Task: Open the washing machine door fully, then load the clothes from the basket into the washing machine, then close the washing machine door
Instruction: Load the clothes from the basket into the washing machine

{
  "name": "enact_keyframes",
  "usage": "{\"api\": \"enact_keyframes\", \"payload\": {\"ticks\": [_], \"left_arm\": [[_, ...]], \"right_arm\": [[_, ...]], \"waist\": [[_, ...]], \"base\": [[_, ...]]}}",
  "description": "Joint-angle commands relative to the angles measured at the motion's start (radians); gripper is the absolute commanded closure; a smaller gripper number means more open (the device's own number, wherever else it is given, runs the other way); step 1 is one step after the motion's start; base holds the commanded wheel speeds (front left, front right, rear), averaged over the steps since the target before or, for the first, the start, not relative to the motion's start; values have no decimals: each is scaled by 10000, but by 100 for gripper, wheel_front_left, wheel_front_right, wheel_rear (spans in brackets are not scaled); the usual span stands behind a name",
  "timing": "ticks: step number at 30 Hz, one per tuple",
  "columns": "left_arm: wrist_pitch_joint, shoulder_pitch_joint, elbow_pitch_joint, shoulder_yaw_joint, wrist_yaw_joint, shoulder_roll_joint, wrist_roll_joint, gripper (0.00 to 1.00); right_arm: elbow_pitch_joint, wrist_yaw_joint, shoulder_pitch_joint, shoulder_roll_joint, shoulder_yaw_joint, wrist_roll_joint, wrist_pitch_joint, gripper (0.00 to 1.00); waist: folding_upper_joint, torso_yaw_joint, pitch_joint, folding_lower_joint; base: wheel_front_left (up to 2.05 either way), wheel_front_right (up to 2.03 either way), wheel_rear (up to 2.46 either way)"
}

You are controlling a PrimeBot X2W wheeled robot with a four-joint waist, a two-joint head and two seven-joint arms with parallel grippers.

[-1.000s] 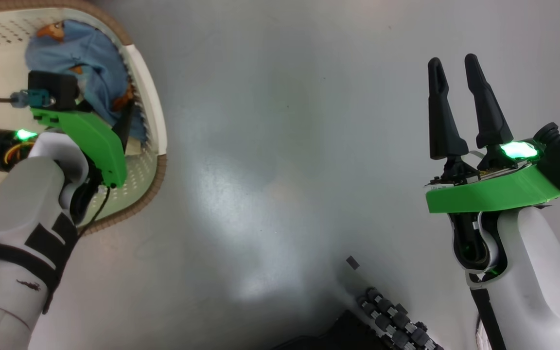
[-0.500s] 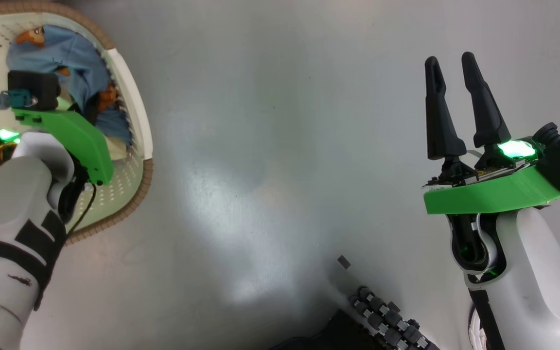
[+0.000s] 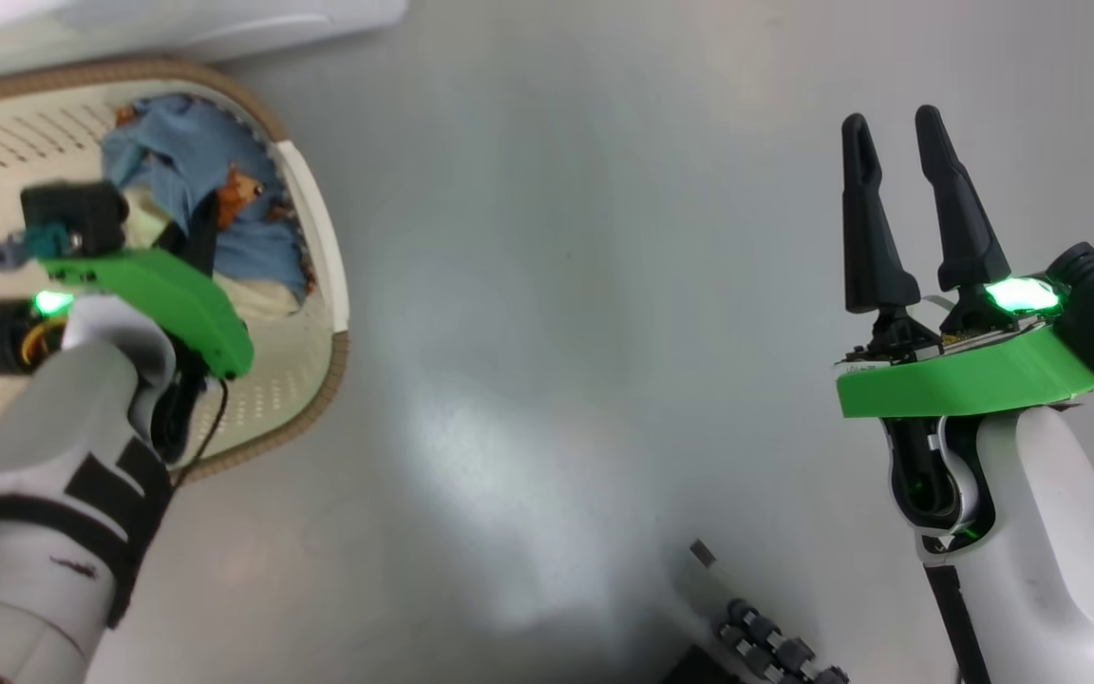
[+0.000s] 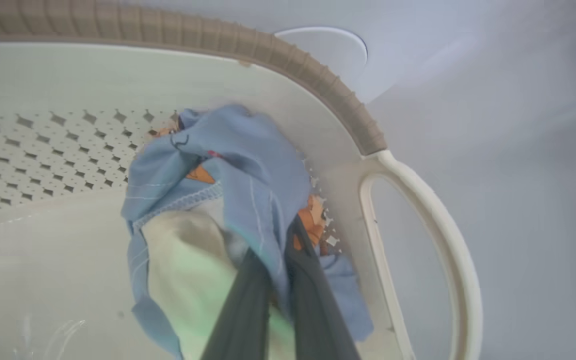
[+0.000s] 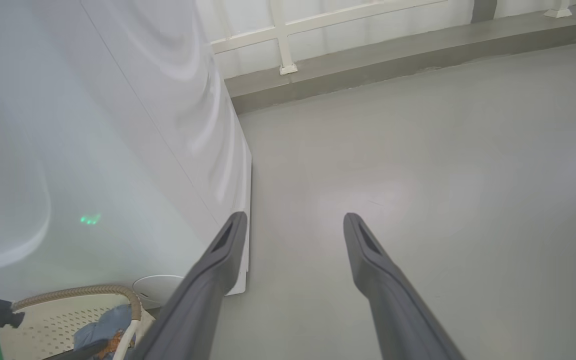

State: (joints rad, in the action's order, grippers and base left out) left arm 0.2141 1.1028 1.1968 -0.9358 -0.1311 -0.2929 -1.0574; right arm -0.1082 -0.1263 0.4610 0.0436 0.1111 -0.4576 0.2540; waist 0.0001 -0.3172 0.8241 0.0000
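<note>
Pinching clothes (image 4: pixel 228 165), left tool (image 4: pixel 274 245) beside basket handle (image 4: pixel 440 225).

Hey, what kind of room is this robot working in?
Probably a laundry area: a big white boxy washing machine stands on a grey floor, beside a cream perforated plastic basket holding light-blue printed clothes.

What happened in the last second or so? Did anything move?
The left fingers closed onto the blue clothes in the basket, pinching a fold. The basket's shift in the head view is only the camera moving. The right fingers stayed open over the floor.
</note>
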Motion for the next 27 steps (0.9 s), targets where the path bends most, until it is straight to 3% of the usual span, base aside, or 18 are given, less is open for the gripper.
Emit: {"api": "enact_keyframes", "payload": {"ticks": [1,7,11,27], "left_arm": [[158,-315,-130,222,4,-171,-114,100],[455,-1176,-488,565,4,-159,-583,100],[471,-1633,-1106,1254,4,-341,-306,100],[476,-4901,-3831,5623,4,87,3573,100]], "right_arm": [[155,-44,-415,66,55,116,78,0],[-64,-44,-701,113,-51,306,78,0],[-179,-44,-933,261,-141,337,78,0],[-656,-44,-2343,917,-385,345,78,0]], "waist": [[-1,347,-571,0],[-1,808,-1678,0],[-1,1119,-2359,0],[-1,2136,-4950,0]], "base": [[0,0,0],[0,0,0],[0,0,0],[0,0,0]]}}
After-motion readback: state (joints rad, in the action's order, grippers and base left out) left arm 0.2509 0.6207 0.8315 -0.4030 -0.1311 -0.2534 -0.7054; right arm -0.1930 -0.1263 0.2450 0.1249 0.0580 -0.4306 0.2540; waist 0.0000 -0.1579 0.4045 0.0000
